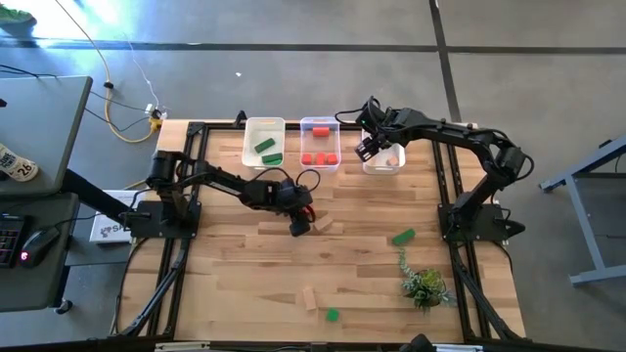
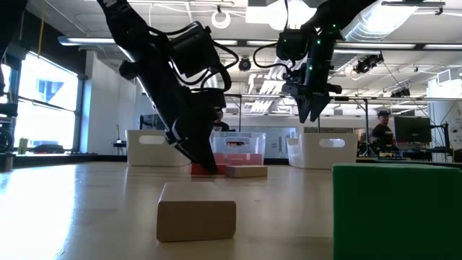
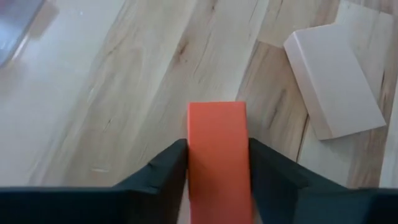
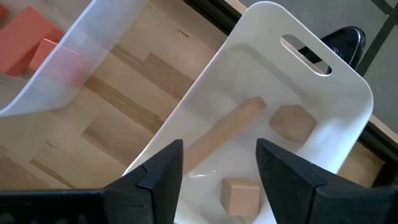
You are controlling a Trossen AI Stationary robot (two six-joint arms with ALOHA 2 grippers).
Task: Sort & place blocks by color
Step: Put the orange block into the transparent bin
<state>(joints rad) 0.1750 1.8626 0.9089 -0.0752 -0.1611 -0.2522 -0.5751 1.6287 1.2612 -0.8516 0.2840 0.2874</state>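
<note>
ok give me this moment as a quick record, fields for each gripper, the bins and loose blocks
left gripper: at table centre, fingers against both sides of a red block
right gripper: open, empty, above the wood bin
bins: green blocks in left bin, red in middle bin, wood in right
loose blocks: wood block beside the red one; green block

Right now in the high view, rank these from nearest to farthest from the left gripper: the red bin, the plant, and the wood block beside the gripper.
1. Wood block, right beside the left gripper at table centre.
2. Red bin, at the far edge.
3. Plant, near the front right corner.
</note>
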